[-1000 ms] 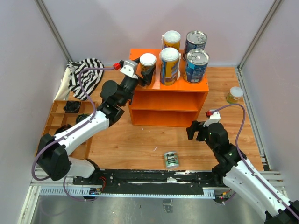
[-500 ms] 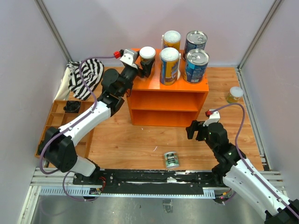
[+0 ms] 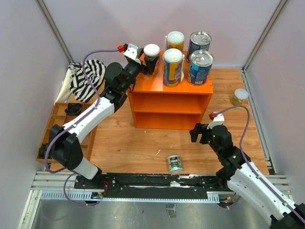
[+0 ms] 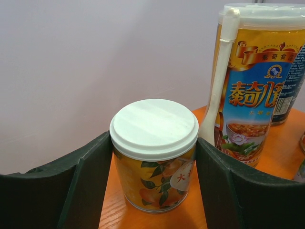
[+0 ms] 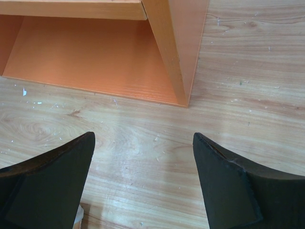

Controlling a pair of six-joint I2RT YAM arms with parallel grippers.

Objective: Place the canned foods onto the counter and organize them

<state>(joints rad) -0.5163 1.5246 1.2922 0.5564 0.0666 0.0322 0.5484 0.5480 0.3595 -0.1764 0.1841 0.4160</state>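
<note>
4 tins [image 3: 172, 67] stand on the counter [image 3: 152, 87], mid to right. Left hand [image 3: 149, 62] grips a small yellow can [image 4: 153, 157], seemingly resting at counter's back-left corner, not yet released. Still to go: green can [image 3: 175, 162] near tabletop [image 3: 128, 143] front edge, pale-lidded can [image 3: 239, 97] at right edge. Right hand [image 5: 143, 136] wide, empty. Wood-grain tabletop, pale walls [image 3: 95, 24].

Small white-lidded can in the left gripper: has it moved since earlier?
Yes. The small can went toward the back of the counter top, away from its front edge.

Chinese lettering "泰奇食品" on the tall can [image 4: 252, 95]; "大" on the small can [image 4: 155, 176].
</note>
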